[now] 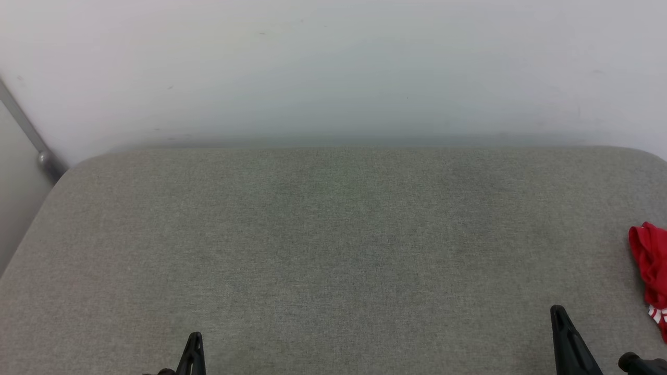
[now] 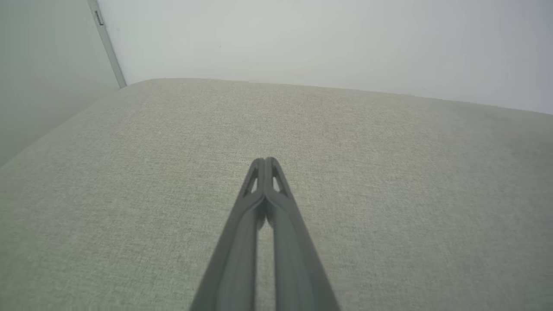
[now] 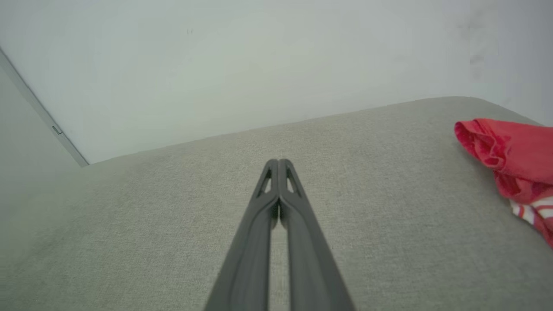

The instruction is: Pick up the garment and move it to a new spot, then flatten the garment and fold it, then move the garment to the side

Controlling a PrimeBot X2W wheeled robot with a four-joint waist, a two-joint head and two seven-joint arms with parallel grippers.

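Observation:
The garment, red with a bit of red-and-white striping, lies bunched at the far right edge of the grey cushion, partly cut off by the head view's border. The right wrist view shows the garment to the right of my right gripper, whose fingertips are pressed together with nothing between them. In the head view the right gripper stands at the lower right, left of the garment and apart from it. My left gripper is shut and empty over bare cushion; the left gripper sits at the lower left.
A pale wall rises right behind the cushion's far edge. A grey metal strip runs down the wall at the left corner, where the cushion's left edge drops away.

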